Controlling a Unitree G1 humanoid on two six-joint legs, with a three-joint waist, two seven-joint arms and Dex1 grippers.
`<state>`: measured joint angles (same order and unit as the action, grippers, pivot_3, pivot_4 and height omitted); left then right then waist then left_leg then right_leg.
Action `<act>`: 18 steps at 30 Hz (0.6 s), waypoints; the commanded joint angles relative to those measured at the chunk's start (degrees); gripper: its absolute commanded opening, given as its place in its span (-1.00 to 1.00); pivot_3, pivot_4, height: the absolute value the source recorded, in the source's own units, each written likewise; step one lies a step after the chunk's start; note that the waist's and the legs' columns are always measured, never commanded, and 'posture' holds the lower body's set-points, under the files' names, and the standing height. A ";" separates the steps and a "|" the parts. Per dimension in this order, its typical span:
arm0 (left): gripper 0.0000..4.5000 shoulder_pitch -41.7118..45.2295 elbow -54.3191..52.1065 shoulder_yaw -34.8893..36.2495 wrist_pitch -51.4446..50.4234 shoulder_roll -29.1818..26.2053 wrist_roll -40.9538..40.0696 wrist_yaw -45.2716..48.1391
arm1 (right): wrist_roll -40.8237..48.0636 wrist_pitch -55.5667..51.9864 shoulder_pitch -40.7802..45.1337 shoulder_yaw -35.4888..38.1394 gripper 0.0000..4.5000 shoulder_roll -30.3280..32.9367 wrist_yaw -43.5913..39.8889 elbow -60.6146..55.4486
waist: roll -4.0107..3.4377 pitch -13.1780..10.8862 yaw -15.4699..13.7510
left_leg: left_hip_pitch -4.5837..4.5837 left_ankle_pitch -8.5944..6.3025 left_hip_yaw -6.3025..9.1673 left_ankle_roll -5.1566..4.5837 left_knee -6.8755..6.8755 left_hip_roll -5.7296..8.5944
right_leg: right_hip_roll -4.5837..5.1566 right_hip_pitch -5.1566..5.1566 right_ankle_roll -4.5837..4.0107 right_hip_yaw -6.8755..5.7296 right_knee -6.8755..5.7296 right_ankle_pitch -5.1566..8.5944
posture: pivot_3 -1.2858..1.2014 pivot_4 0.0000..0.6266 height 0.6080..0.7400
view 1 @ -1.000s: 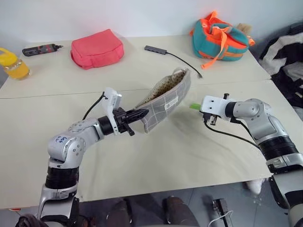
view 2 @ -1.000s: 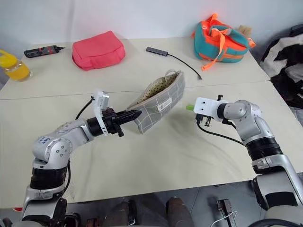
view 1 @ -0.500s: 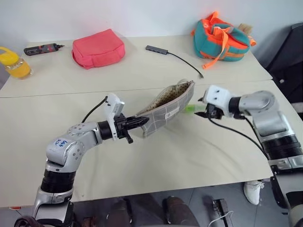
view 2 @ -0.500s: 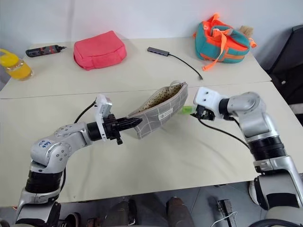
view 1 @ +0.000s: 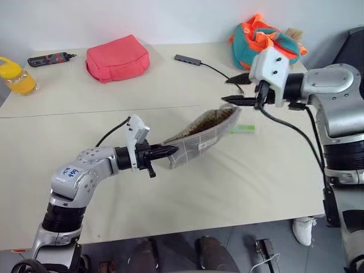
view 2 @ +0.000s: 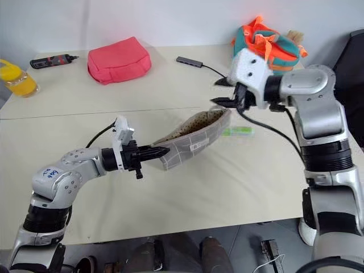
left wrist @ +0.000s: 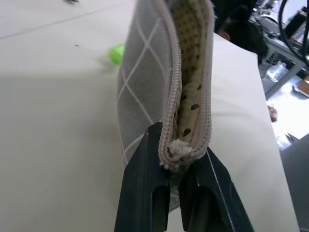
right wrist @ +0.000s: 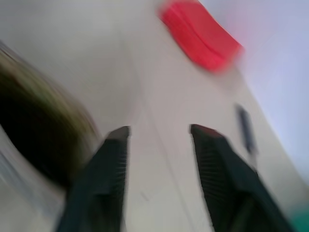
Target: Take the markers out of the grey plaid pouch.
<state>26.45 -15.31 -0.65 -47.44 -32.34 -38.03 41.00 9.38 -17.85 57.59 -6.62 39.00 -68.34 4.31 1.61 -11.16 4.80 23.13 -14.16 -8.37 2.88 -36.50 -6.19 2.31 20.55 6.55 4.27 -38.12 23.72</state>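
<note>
The grey plaid pouch (view 1: pixel 202 133) hangs over the table, almost level, with its zip open and its dotted lining (left wrist: pixel 193 72) showing. My left gripper (view 1: pixel 165 152) is shut on the pouch's near end, pinching the zip end (left wrist: pixel 176 150). A pale green marker (view 1: pixel 242 129) lies flat on the table beside the pouch's far end. My right gripper (view 1: pixel 226 90) hovers above the pouch's open mouth. It is open, with nothing between its fingers (right wrist: pixel 111 159). The inside of the pouch (right wrist: pixel 29 140) is dark.
At the back of the table stand a pink-red pouch (view 1: pixel 117 58), a black-and-red gadget (view 1: pixel 50 58), a yellow bottle (view 1: pixel 16 77), a grey USB hub (view 1: pixel 186 59) with its cable, and a teal-and-orange bag (view 1: pixel 261 48). The table's front edge (view 1: pixel 187 227) runs below the arms.
The green marker was at my right gripper's fingertips and now lies on the table. That gripper has risen and swung left to above the pouch's mouth. The pouch has tilted lower.
</note>
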 commanded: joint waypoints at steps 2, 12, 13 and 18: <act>-1.00 1.77 0.19 -0.44 0.46 0.18 0.79 0.65 | -1.00 2.53 -1.47 -3.64 -0.63 0.90 -2.91 -4.57 | 0.00 0.00 -0.05 | 0.00 0.00 0.01 0.00 -0.04 0.01 | 0.01 0.00 0.00 0.00 -0.02 0.00 | 0.03 -0.52 1.00; -1.00 2.35 0.13 -1.37 -0.06 1.85 1.25 0.07 | -7.64 9.53 -4.28 -9.64 -0.63 3.40 -5.61 -0.77 | 0.01 0.00 -0.15 | 0.05 -0.04 0.01 -0.07 -0.35 0.00 | 0.01 -0.06 0.01 0.01 -0.07 -0.01 | 0.03 -0.52 1.00; -1.00 2.44 0.27 -1.52 -0.03 1.95 1.42 0.13 | -8.62 10.09 -4.44 -10.52 -0.63 3.29 -5.80 -0.17 | 0.01 0.00 -0.03 | 0.05 -0.04 0.01 -0.07 -0.36 0.00 | 0.01 -0.06 0.01 0.01 -0.08 -0.01 | 0.03 -0.52 1.00; -1.00 2.83 1.54 -2.19 0.53 2.96 2.04 0.26 | -11.06 10.67 -5.39 -13.55 -0.63 3.09 -7.68 0.01 | 0.01 0.00 0.02 | 0.03 -0.04 -0.01 -0.07 -0.40 -0.01 | -0.01 -0.03 0.01 0.06 -0.20 -0.01 | 0.03 -0.52 1.00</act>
<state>28.72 -13.27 -2.89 -47.60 -29.62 -36.49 41.00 -1.16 -7.64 52.46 -20.03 41.99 -75.33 5.50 1.62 -11.16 4.82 23.17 -14.20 -8.38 2.81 -36.91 -6.21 2.30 20.51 6.56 4.32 -38.33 23.72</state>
